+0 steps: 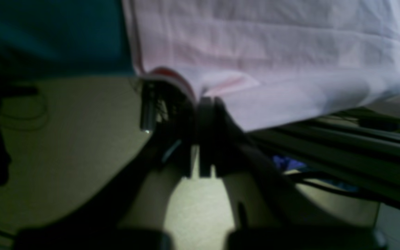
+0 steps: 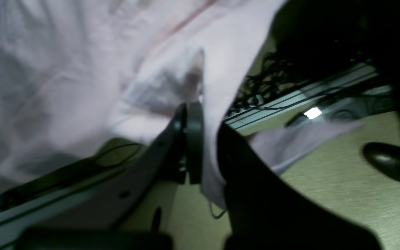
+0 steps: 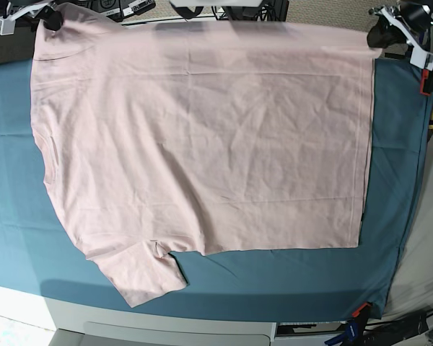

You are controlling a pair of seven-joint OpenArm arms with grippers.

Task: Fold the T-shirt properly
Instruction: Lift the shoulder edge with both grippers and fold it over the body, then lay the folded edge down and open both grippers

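T-shirt (image 3: pixel 202 144) lies plain side up on teal cloth (image 3: pixel 14 216), long axis across table. Left gripper (image 3: pixel 379 34) and right gripper (image 3: pixel 49 16) each pinch a far-edge corner, jaws clamped on fabric; hem runs toward camera from left gripper's corner.

Left gripper (image 1: pixel 205 104) fingers pinched shut at far edge; right gripper (image 2: pixel 200 114) likewise, arms wide apart.
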